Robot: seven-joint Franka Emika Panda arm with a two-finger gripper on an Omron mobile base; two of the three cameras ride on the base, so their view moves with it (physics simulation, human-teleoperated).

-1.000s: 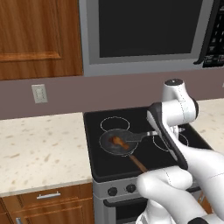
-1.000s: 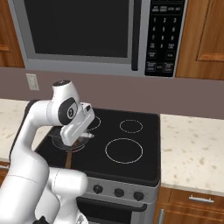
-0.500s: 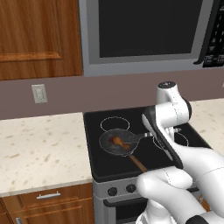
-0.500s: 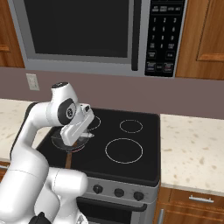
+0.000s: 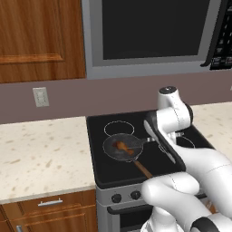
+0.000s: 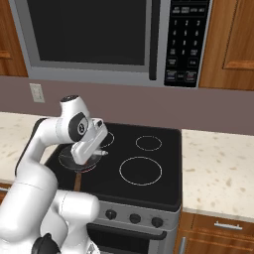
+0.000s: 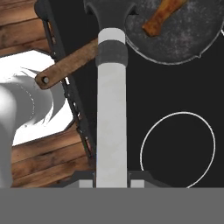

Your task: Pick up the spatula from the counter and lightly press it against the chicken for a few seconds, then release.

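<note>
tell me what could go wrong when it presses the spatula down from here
1. The spatula blade sits beside the chicken, over the pan rim; pressing here could hit the rim and tip the pan.
2. The pan's wooden handle juts past the stove front edge, so a sideways shove could swing it off.

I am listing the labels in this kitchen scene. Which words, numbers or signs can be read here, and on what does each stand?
No text can be read here.
On the microwave keypad: pale marks on the buttons, too small and blurred to read.
On the stove knobs: no marks visible.
</note>
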